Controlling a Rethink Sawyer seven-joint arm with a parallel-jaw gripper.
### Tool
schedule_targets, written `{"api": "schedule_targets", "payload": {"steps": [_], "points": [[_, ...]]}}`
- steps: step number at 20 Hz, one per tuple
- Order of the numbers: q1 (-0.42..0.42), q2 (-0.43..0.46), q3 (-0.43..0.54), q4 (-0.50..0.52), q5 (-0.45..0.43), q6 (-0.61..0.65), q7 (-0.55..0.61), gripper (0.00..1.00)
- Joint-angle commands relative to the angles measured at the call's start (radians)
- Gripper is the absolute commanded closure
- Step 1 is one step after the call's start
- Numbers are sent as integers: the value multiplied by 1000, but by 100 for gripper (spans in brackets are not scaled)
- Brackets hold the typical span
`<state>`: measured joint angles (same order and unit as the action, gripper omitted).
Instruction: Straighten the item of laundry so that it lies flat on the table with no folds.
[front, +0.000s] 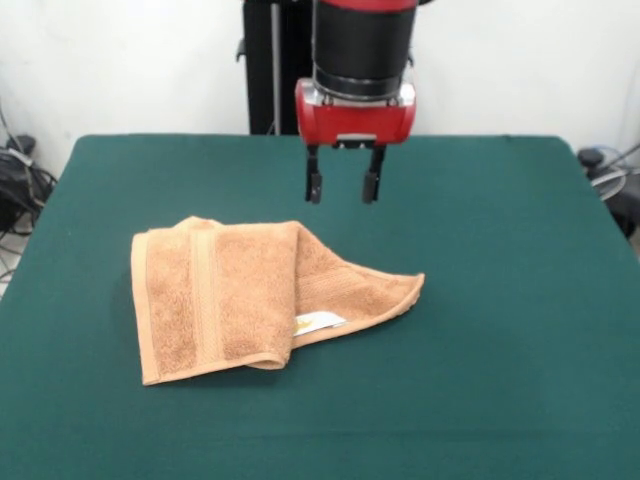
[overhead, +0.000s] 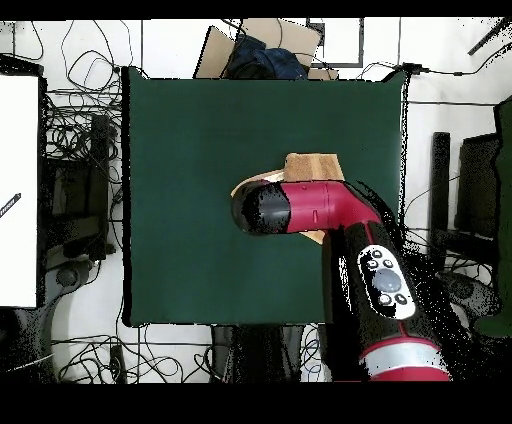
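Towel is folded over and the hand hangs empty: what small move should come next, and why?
Probably lower the hand onto the towel's folded-over flap edge near the label. The hand is open, above the towel, and the flap covers the layer beneath.

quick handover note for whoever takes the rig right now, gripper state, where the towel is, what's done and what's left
Gripper: jaws open, empty, hanging above the towel, not touching it.
Towel: orange-tan terry towel lying on the green table, left of centre in the front view. It is folded over on itself; a lower layer pokes out to the right in a point, with the white label showing at the fold. In the overhead view the arm covers most of it.
Done: nothing visible yet; the towel is not flat.
Left: grasp an edge or corner of the upper layer, unfold it, and spread the towel flat with no folds.
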<state>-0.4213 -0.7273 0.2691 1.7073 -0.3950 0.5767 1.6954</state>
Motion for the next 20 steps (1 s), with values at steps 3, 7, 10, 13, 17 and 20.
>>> {"api": "schedule_targets", "payload": {"steps": [3,7,10,13,17,20], "points": [[67,139,-83,-30,-26,-118,197,0],[92,140,-108,-25,-9,-127,200,0],[95,132,-111,-20,8,-122,191,0],[104,128,-119,-28,20,-116,185,0],[135,63,-144,-26,29,-45,176,0],[145,36,-140,-45,64,23,164,0]]}}
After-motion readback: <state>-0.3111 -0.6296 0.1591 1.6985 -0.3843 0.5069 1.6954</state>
